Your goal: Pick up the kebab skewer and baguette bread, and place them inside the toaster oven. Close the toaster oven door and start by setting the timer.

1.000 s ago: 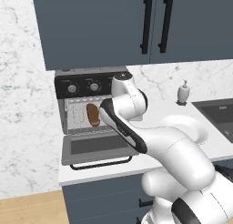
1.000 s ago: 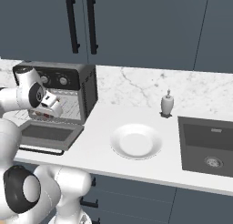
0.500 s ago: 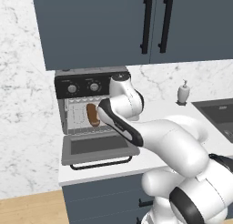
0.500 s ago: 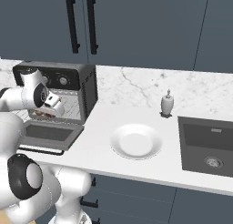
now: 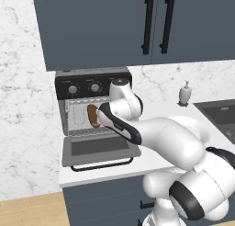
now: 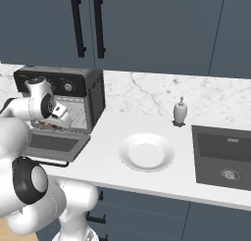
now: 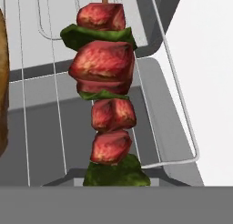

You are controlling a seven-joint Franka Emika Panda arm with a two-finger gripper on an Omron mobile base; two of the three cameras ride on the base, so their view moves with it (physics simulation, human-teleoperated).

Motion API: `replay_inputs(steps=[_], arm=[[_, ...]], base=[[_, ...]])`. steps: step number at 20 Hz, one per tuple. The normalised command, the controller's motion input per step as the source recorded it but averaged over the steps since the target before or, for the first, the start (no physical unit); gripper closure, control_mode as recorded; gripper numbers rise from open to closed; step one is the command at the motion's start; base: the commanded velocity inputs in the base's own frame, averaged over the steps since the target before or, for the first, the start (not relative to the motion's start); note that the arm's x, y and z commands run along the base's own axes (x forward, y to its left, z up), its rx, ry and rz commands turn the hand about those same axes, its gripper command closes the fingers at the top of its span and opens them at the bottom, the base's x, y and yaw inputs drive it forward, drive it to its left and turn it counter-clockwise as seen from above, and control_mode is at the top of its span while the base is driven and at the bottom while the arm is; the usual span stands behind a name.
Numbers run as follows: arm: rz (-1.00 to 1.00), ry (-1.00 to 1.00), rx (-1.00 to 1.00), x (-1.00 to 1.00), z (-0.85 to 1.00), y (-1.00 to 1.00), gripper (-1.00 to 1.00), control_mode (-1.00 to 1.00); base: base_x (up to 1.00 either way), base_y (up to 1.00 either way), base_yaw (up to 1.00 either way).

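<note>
Gripper (image 6: pixel 62 113) clenched on kebab skewer (image 7: pixel 105 89), held over wire rack (image 7: pixel 170 95) at mouth of toaster oven (image 5: pixel 92 103). Baguette bread (image 5: pixel 93 115) already on rack inside, twd left side. Toaster oven door (image 5: pixel 98 149) dropped open, flat by counter's front edge. White plate (image 6: pixel 146 152) mid-counter, soap dispenser (image 6: pixel 180 111) by back wall.

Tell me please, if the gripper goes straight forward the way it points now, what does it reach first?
Probably the wire rack inside the toaster oven. The gripper, shut on the kebab skewer, points into the open cavity over the rack, beside the baguette bread. Depth is unclear.
</note>
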Motion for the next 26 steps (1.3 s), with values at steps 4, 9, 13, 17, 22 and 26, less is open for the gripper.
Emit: replay_inputs(steps=[4, 9, 13, 17, 22, 26], arm=[[0.02, 0.00, 0.00, 0.00, -0.22, 0.00, 1.00, -1.00], [0.02, 0.00, 0.00, 0.00, -0.11, 0.00, 1.00, -1.00], [0.01, 0.00, 0.00, 0.00, 0.03, 0.03, 1.00, -1.00], [0.00, -0.01, 0.00, 0.03, 0.11, 0.08, 1.00, -1.00], [0.00, 0.00, 0.00, 0.27, 0.04, 0.04, 1.00, -1.00], [0.00, 0.00, 0.00, 0.41, 0.00, 0.06, 1.00, -1.00]], base=[[0.00, 0.00, 0.00], [0.00, 0.00, 0.00], [0.00, 0.00, 0.00], [0.00, 0.00, 0.00], [0.00, 0.00, 0.00], [0.00, 0.00, 0.00]])
